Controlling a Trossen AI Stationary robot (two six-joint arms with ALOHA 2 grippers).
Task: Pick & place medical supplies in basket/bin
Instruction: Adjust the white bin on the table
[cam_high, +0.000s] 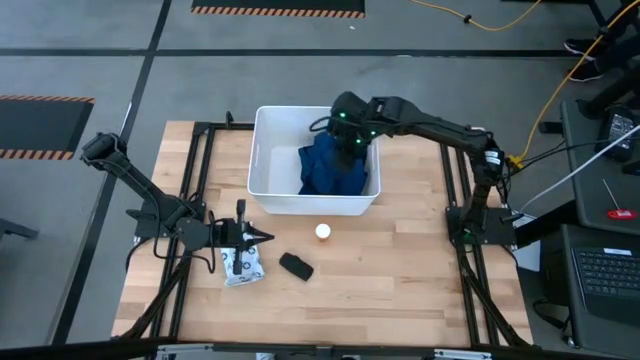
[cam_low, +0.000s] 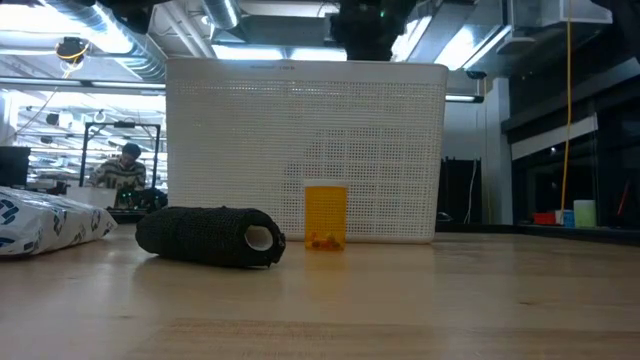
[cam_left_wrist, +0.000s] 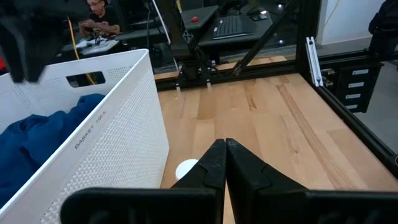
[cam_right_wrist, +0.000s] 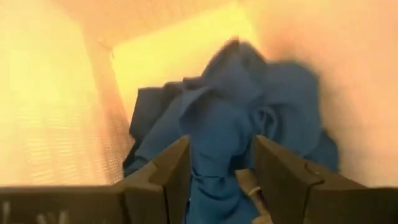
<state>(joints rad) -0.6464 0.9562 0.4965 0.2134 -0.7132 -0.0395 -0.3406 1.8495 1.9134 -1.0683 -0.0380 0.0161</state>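
Observation:
The dark-blue cloth (cam_high: 333, 170) lies bunched in the right half of the white bin (cam_high: 268, 160). My right gripper (cam_high: 350, 130) hangs open above it, and the cloth (cam_right_wrist: 249, 106) shows through the gap between its fingers. On the table in front of the bin stand the orange bottle (cam_high: 323, 232) with its white cap and the black oblong (cam_high: 295, 266), which lies on its side. The white dotted packet (cam_high: 243, 268) lies flat at the near left. My left gripper (cam_high: 262, 237) is shut, its fingers (cam_left_wrist: 214, 163) level well above the packet.
Black frame rails (cam_high: 200, 200) run along both sides of the wooden table (cam_high: 400, 270). In the low view the bottle (cam_low: 325, 215) stands just in front of the bin's wall (cam_low: 305, 120), with the oblong (cam_low: 210, 237) to its left. A person shows in the room behind.

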